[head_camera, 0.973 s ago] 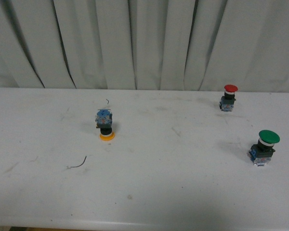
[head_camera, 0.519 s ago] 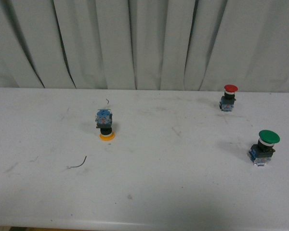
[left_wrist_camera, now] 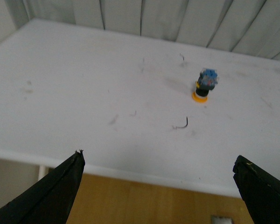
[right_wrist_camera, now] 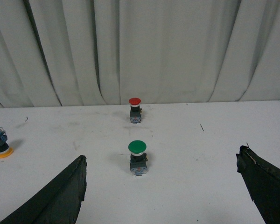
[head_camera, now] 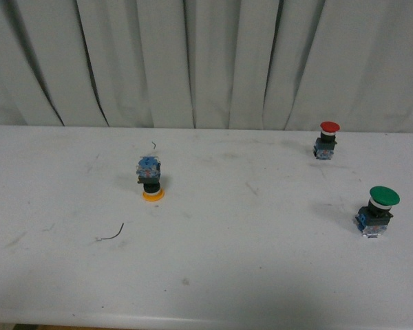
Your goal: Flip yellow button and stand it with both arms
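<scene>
Nothing has moved: the yellow button stands cap-down on the white table, well left of the red button. Left gripper and right gripper both gape wide, holding nothing.

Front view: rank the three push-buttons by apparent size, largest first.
1. Green-capped button: clearly largest, though also nearest the camera.
2. Yellow button, standing cap-down.
3. Red-capped button: only slightly smaller-looking than the yellow one, and it sits farthest back, so that gap is unsure.
</scene>
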`<action>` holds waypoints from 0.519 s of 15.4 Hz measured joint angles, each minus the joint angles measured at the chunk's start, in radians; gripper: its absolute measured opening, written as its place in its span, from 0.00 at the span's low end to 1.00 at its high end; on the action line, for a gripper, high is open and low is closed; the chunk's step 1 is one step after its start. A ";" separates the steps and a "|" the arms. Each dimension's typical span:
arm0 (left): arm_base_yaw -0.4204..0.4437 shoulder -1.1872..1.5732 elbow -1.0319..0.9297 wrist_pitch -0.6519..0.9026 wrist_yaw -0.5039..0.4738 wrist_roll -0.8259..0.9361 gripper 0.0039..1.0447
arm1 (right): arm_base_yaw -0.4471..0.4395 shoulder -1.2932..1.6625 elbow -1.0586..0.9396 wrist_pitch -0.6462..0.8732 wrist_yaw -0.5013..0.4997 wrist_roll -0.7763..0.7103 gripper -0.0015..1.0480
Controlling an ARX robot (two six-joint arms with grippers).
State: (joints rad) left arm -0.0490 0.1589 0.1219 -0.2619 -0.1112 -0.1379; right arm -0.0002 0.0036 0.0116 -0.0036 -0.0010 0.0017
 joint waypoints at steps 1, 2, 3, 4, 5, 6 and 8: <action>-0.006 0.026 0.026 -0.023 -0.008 -0.063 0.94 | 0.000 0.000 0.000 0.001 0.000 0.001 0.94; -0.015 0.020 0.046 -0.011 -0.016 -0.090 0.94 | 0.000 0.000 0.000 0.000 0.001 0.001 0.94; -0.009 0.051 0.068 0.059 -0.007 -0.098 0.94 | 0.000 0.000 0.000 0.000 0.001 0.001 0.94; -0.005 0.120 0.082 0.138 0.007 -0.097 0.94 | 0.000 0.000 0.000 0.000 0.001 0.001 0.94; 0.002 0.242 0.089 0.252 0.032 -0.086 0.94 | 0.000 0.000 0.000 0.000 0.001 0.001 0.94; 0.007 0.396 0.112 0.385 0.069 -0.071 0.94 | 0.000 0.000 0.000 0.000 0.001 0.001 0.94; -0.001 0.735 0.244 0.647 0.101 -0.063 0.94 | 0.000 0.000 0.000 0.000 0.001 0.001 0.94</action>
State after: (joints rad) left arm -0.0498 0.8944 0.3656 0.3851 -0.0101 -0.2012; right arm -0.0002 0.0036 0.0116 -0.0032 -0.0002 0.0025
